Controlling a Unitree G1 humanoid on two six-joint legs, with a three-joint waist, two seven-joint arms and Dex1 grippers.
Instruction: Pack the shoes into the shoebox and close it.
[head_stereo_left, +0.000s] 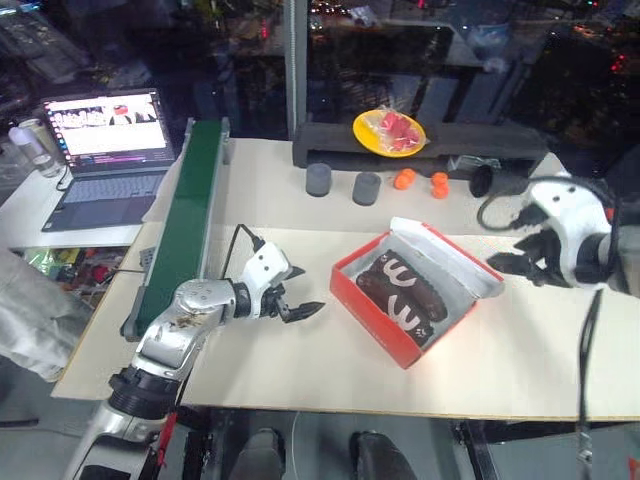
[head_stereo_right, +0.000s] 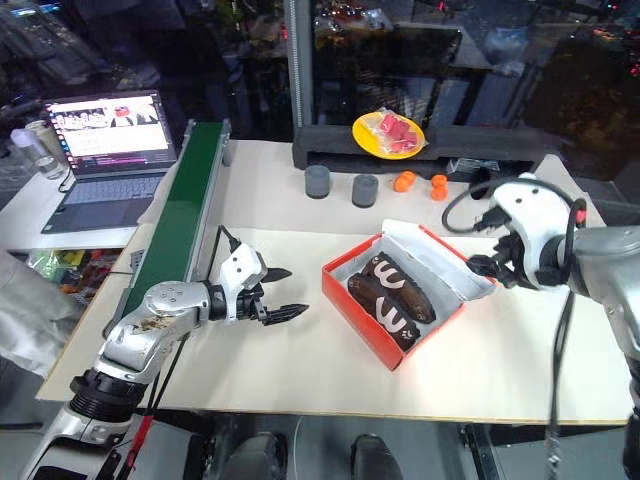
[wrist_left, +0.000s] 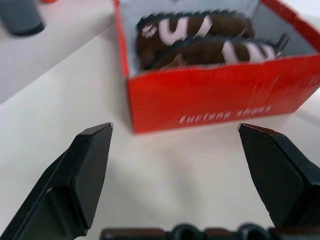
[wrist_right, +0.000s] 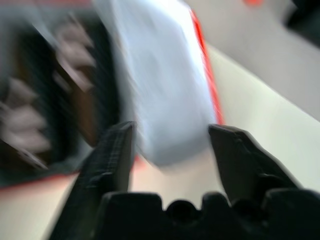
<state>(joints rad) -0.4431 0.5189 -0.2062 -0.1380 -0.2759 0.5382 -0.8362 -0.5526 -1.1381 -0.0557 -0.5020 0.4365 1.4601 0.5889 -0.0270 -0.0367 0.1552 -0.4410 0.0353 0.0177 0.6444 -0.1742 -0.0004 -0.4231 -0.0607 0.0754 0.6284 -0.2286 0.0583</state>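
On the table's right half, the red shoebox (head_stereo_left: 405, 320) sat open with both shoes (head_stereo_left: 402, 288) lying side by side inside it, its white-lined lid (head_stereo_left: 455, 262) leaning back toward the far right. My left gripper (head_stereo_left: 297, 294) hung just left of the box with its fingers spread wide and nothing between them. My right gripper (head_stereo_right: 492, 263) hovered at the lid's right edge; its fingers (wrist_right: 112, 150) stood apart around the lid's rim, but I couldn't tell whether they touched it.

My worry was the lid: a push from the right with no brace could slide the light box across the table, or the lid could catch on a shoe and stay ajar.

The left wrist view gave me the box's near wall and the shoes' tops level with its rim, which the head views didn't. The head views alone placed both arms relative to the box.
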